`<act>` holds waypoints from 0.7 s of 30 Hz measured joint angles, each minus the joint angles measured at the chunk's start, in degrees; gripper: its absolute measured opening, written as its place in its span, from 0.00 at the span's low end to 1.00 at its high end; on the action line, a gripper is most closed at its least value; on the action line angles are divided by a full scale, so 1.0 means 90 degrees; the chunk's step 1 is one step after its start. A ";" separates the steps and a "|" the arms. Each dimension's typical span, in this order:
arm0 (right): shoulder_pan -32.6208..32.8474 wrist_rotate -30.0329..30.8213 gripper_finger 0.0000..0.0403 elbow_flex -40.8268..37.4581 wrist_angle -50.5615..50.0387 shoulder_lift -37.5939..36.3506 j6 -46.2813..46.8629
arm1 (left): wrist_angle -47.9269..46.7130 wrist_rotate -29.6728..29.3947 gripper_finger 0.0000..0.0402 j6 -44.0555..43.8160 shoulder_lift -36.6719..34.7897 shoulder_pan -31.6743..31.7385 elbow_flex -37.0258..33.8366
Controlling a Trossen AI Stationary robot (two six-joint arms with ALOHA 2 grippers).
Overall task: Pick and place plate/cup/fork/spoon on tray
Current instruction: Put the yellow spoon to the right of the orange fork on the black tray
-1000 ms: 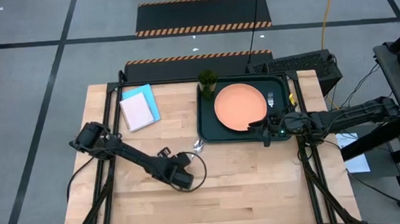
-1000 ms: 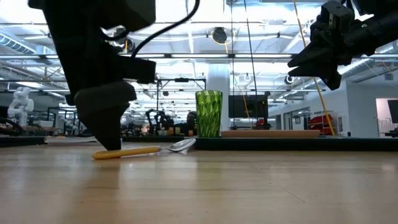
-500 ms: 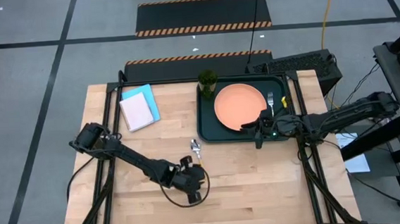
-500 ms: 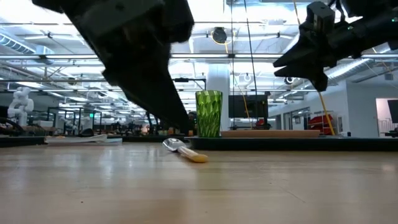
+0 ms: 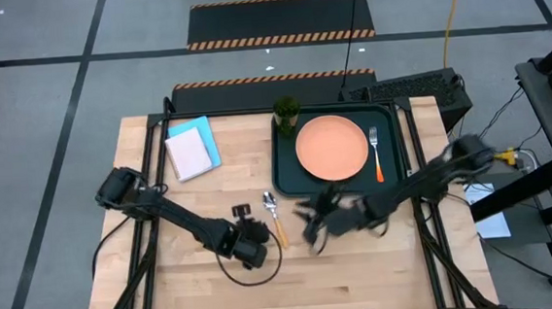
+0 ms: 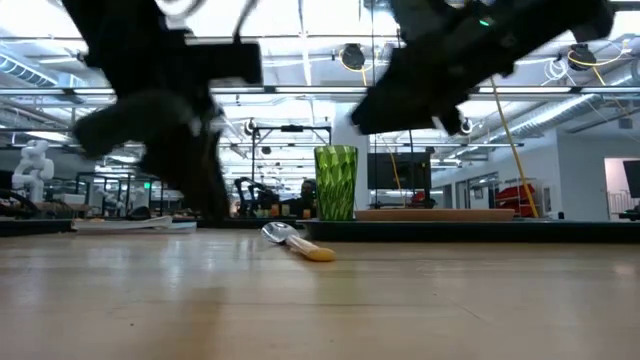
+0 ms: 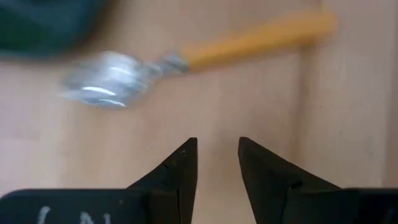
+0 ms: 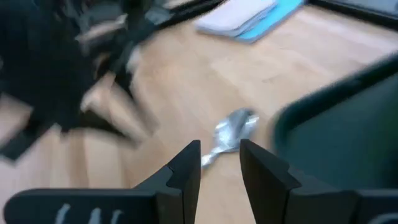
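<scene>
The spoon point(image 5: 275, 219) lies flat on the table, just left of the tray's near-left corner. Its silver bowl point(image 7: 106, 74) points toward the far edge and its orange handle toward the near edge. My left gripper point(image 5: 260, 241) hovers beside the handle end, empty, its fingers point(image 7: 180, 162) a narrow gap apart. My right gripper point(image 5: 312, 224) is just right of the spoon, over the table, also narrowly open and empty; the spoon point(image 8: 231, 134) lies ahead of it. The plate point(image 5: 331, 148), the fork point(image 5: 375, 153) and the cup point(image 5: 286, 109) rest on the tray point(image 5: 285, 173).
A light blue-and-white notepad point(image 5: 193, 148) lies at the table's far left. The tray's raised rim stands close to the spoon on its right. Bare wood stretches toward the near edge point(image 5: 296, 299). The two arms are close together over the table's middle.
My right gripper has left the tray's near edge and swept toward the table's left and near side, ending beside the spoon. The spoon has turned about on the table: its handle pointed to the left, and now points toward the near edge. My left gripper has stayed near it.
</scene>
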 joint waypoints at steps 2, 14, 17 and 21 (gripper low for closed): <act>0.0154 0.0194 0.26 0.0689 -0.0464 0.0647 -0.0142 | -0.0156 -0.0523 0.30 -0.0041 -0.0236 -0.0128 0.0005; 0.0500 0.0952 0.36 0.2897 -0.1240 0.3149 -0.0246 | 0.0867 -0.1641 0.30 -0.0955 -0.1775 -0.0685 -0.1974; 0.0467 0.1188 0.43 0.3022 -0.1234 0.3342 -0.0248 | 0.1341 -0.1649 0.30 -0.1302 -0.1885 -0.0869 -0.2409; 0.0332 0.1286 0.49 0.3022 -0.1374 0.3377 0.0002 | 0.2015 -0.1780 0.30 -0.1496 -0.1894 -0.0985 -0.2645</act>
